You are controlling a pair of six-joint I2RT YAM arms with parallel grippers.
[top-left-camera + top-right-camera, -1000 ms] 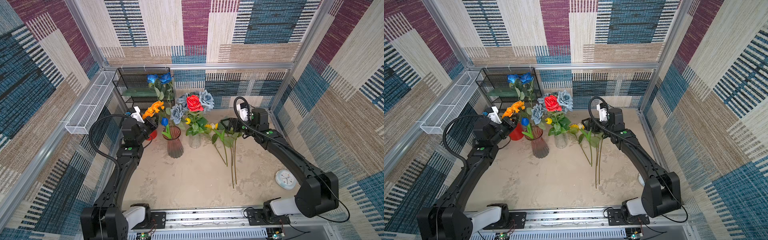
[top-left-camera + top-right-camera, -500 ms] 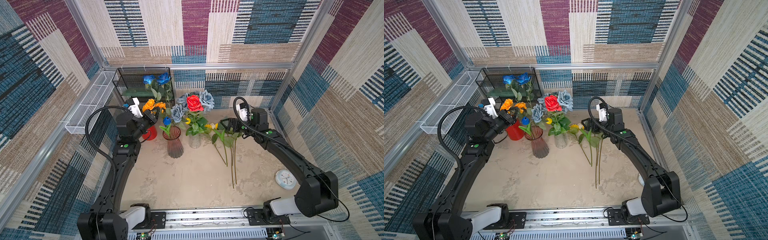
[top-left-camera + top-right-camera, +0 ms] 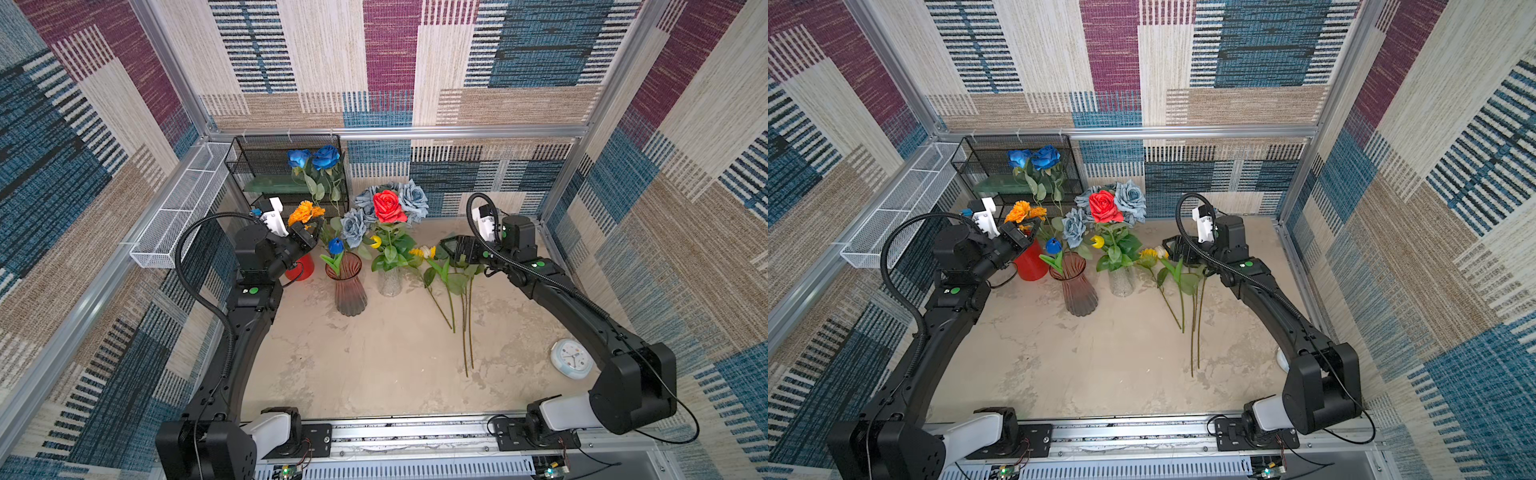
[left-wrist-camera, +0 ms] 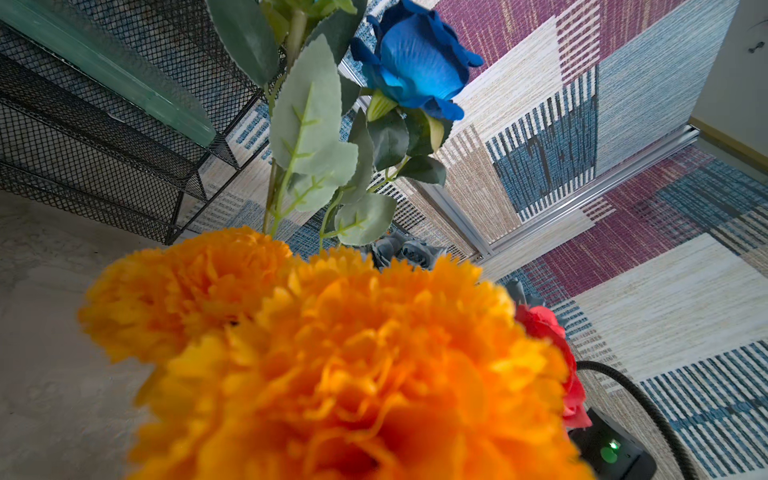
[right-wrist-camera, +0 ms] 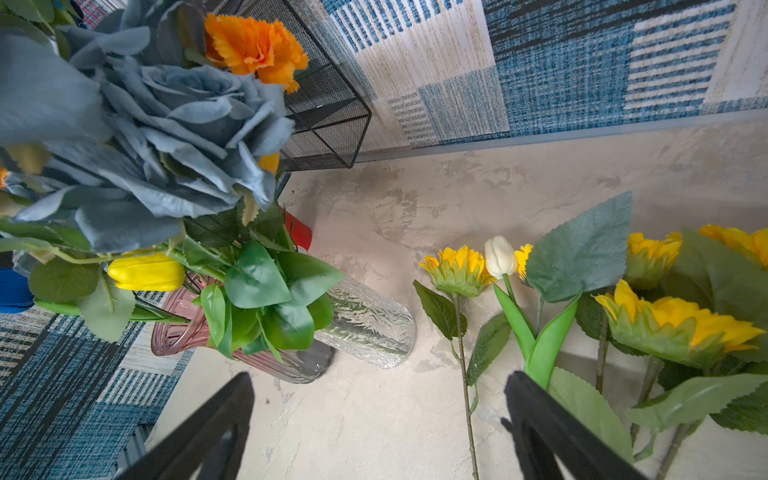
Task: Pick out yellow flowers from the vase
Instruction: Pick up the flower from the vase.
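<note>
Rippled clear glass vase (image 5: pixel 365 328), lower centre, holds a smooth yellow tulip (image 5: pixel 145 272); right gripper (image 5: pixel 380 378) gapes, left gripper (image 3: pixel 311 231) closed.

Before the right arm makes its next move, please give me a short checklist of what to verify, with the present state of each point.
1. Right gripper open and empty: ok, its jaws stand wide over the bare table.
2. Sunflowers out of the vase: ok, they lie on the table.
3. Yellow tulip out of the vase: not ok, it still sits among the bouquet leaves.
4. Free way to the tulip: not ok, leaves and the grey-blue rose crowd it.
5. Left gripper is shut just under the orange flowers; whether it grips their stems: cannot tell.
</note>
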